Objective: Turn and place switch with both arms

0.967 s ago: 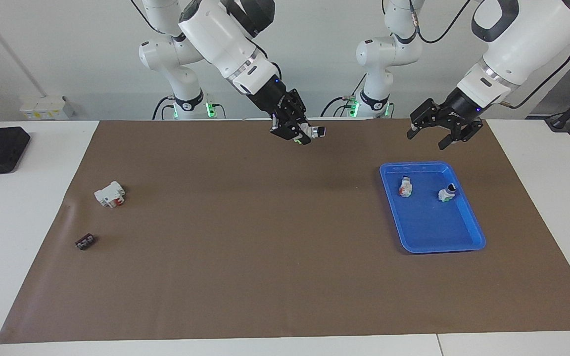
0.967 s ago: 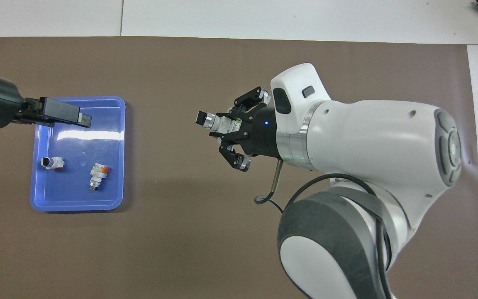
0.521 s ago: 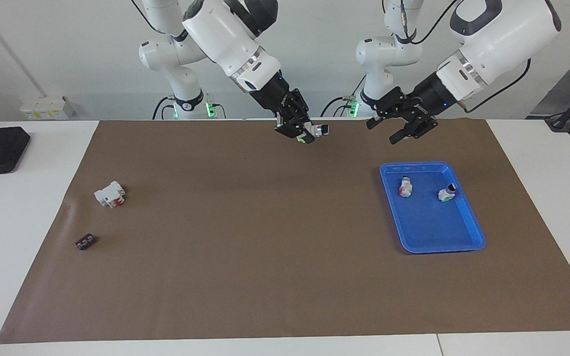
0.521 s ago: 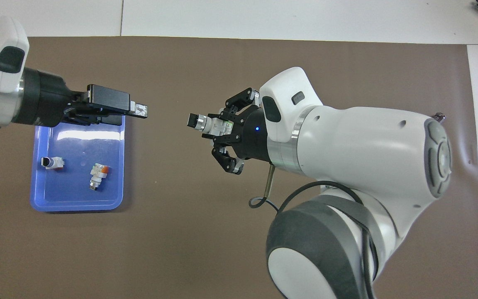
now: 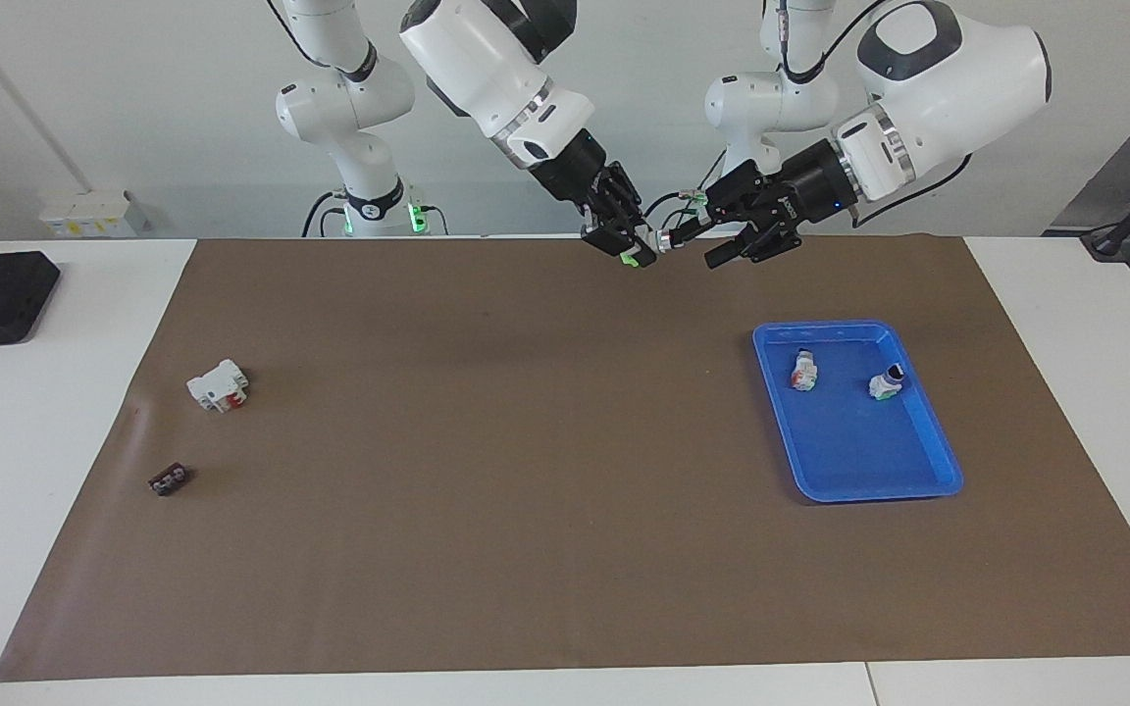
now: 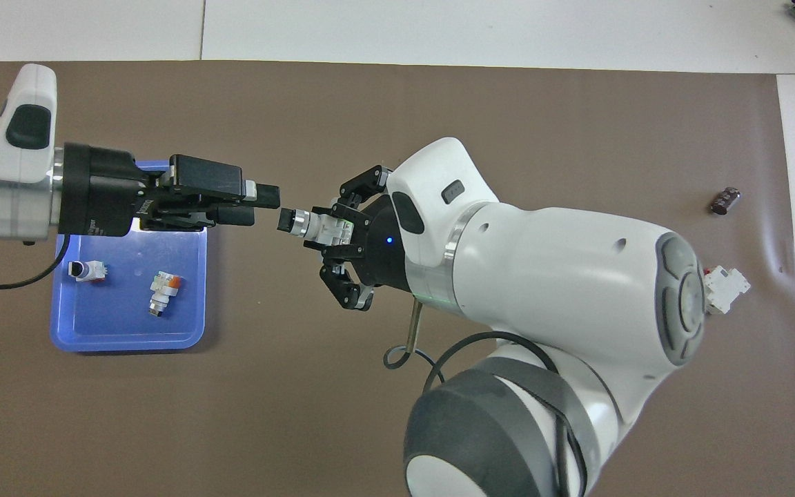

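handover pose: our right gripper clamps the white green-ended switch, knob outward so our left gripper, fingers apart, can grip it.

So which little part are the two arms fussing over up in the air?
Look above the brown mat, where the two black grippers meet. The switch is clamped in the right gripper, black knob pointing at the left gripper. Unlike the two similar parts lying in the blue tray, it hangs in the air.

Switch between both grippers, midair.
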Motion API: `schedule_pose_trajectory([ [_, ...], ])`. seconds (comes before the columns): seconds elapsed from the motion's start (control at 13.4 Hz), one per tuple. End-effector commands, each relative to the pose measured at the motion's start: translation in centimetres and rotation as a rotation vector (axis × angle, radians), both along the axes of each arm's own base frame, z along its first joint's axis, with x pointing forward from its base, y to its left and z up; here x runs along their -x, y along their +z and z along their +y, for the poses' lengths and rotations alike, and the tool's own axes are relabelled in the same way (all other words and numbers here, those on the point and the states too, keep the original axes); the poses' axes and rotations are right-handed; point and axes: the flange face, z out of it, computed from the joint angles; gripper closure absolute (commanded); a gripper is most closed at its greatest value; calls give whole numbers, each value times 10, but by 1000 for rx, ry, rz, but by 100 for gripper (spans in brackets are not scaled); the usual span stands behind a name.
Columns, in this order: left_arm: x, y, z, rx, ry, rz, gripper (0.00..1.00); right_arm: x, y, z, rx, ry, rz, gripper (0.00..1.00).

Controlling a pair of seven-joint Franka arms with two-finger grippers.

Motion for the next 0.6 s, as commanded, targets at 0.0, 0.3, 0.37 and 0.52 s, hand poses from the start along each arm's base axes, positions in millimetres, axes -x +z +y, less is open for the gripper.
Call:
schedule_pose_trajectory([
  [0.0, 9, 1, 16, 38, 12, 36, 44, 4, -1, -2, -7, -19, 2, 100],
  [0.3, 9, 2, 15, 50, 6, 27, 51, 4, 0, -3, -9, -24, 4, 100],
  [0.37, 10, 2, 14, 52, 4, 26, 51, 4, 0, -3, -10, -25, 5, 100],
  [0.52, 11, 1, 8, 51, -4, 27, 51, 4, 0, -2, -9, -24, 6, 100],
])
